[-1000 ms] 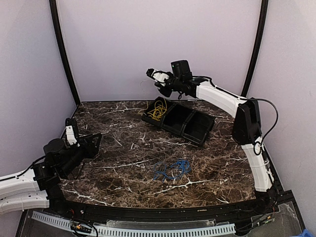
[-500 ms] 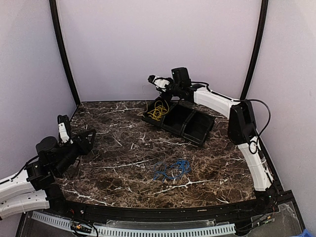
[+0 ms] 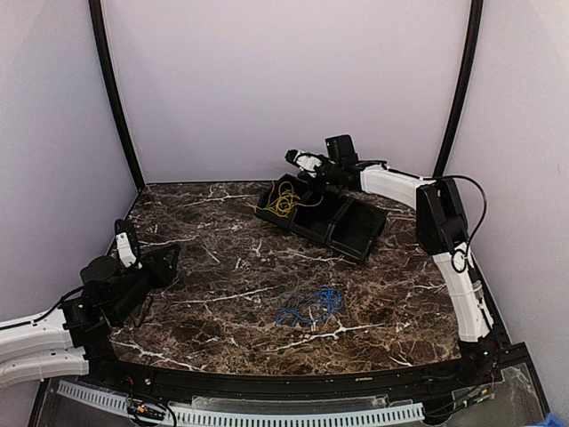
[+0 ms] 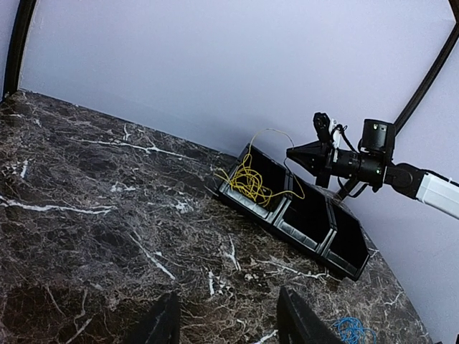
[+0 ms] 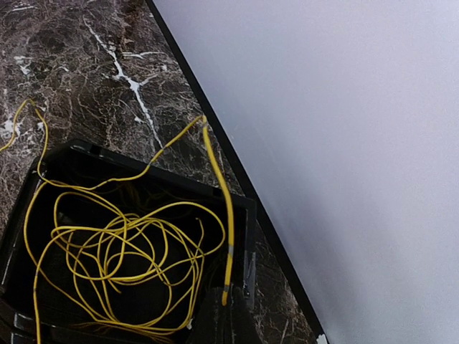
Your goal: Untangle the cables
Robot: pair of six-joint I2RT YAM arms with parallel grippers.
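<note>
Top external view was taken as the main reference. Nearest, at the left edge of the dark brown, white-veined marble surface [image 3: 222,267], the left hand [image 3: 167,258] was seen well above the stone. Its fingers [image 4: 297,322] were spread apart and nothing was held between them. Further in, near the middle of the surface, the thin blue cable [image 3: 308,304] was laid in a loose, flat tangle, well apart from both hands. Beyond it, toward the back wall, the long black plastic tray [image 3: 363,233] of three compartments was set at a slant. The thin yellow cable [image 3: 283,203] was heaped in looping coils in the tray's leftmost compartment, and a few strands were draped over the rim. Farthest back, above the tray's far edge, the right hand [image 3: 295,158] was held clenched shut. Whether any strand was pinched in it could not be told.
</note>
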